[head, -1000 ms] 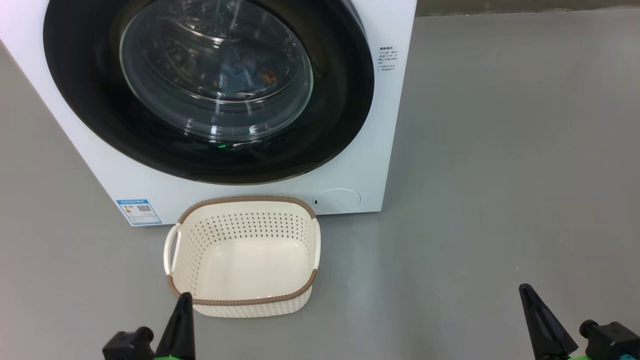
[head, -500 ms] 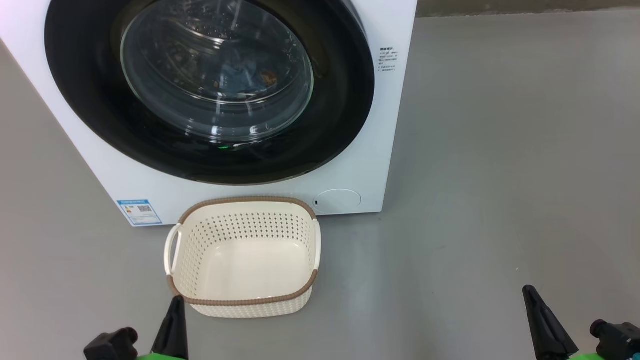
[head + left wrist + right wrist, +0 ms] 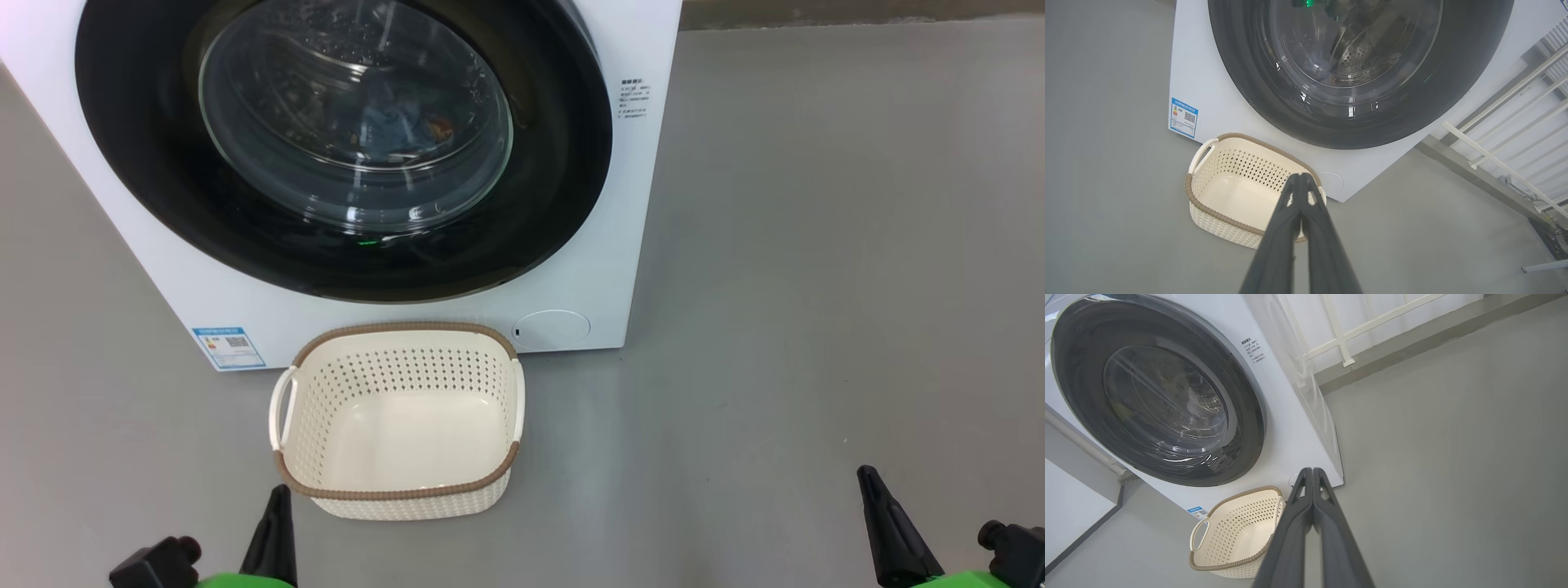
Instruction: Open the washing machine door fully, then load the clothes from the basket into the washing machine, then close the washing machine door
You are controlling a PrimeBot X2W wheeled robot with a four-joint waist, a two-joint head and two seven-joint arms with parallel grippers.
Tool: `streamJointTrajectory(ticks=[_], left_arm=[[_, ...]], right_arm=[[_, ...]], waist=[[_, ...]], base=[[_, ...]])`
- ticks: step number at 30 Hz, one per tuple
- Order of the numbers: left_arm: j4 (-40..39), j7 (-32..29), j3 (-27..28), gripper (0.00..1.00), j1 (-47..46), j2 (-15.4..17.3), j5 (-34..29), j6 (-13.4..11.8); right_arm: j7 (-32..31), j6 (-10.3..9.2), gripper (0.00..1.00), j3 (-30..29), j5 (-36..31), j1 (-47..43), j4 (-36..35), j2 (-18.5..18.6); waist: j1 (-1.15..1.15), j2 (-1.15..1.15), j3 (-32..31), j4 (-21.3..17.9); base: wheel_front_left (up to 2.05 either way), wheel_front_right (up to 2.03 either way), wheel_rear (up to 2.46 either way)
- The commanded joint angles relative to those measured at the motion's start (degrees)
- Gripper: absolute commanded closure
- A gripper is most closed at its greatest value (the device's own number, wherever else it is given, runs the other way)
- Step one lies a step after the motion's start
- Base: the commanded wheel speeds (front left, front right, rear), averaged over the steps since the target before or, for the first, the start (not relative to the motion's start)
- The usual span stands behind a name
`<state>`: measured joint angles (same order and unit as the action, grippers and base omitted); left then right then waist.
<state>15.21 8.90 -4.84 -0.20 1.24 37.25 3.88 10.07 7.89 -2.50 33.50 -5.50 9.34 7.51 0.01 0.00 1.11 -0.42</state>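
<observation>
Glossy black round washing machine door shut; light blue printed clothes seemingly behind its glass. Door ahead: left gripper nearer, right gripper wide of it; both pressed together, empty.

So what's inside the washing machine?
Through the shut door's glass, a light blue cloth with orange-brown prints lies in the steel drum. The door's black ring and the glare hide the rest of the drum.

Your items: washing machine, washing machine door shut, clothes inside; basket on floor; left gripper, right gripper closed.
</observation>
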Motion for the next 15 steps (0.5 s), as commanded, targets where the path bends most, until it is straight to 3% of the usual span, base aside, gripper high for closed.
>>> streamJointTrajectory(ticks=[1,15], left_arm=[[-1.2,-0.3,1.2,1.0,-2.3,0.7,1.5,0.5],[-1.2,-2.6,2.7,1.0,-2.9,0.8,9.8,0.9]], right_arm=[[-0.4,-0.11,1.0,0.0,2.1,2.6,-1.1,0.5],[-2.6,-0.16,1.0,-0.2,11.2,4.0,-0.2,0.0]], waist=[[-0.01,0.0,0.0,0.0],[-0.01,0.0,-0.2,0.1]], base=[[0.0,0.0,0.0],[0.0,0.0,0.0]])
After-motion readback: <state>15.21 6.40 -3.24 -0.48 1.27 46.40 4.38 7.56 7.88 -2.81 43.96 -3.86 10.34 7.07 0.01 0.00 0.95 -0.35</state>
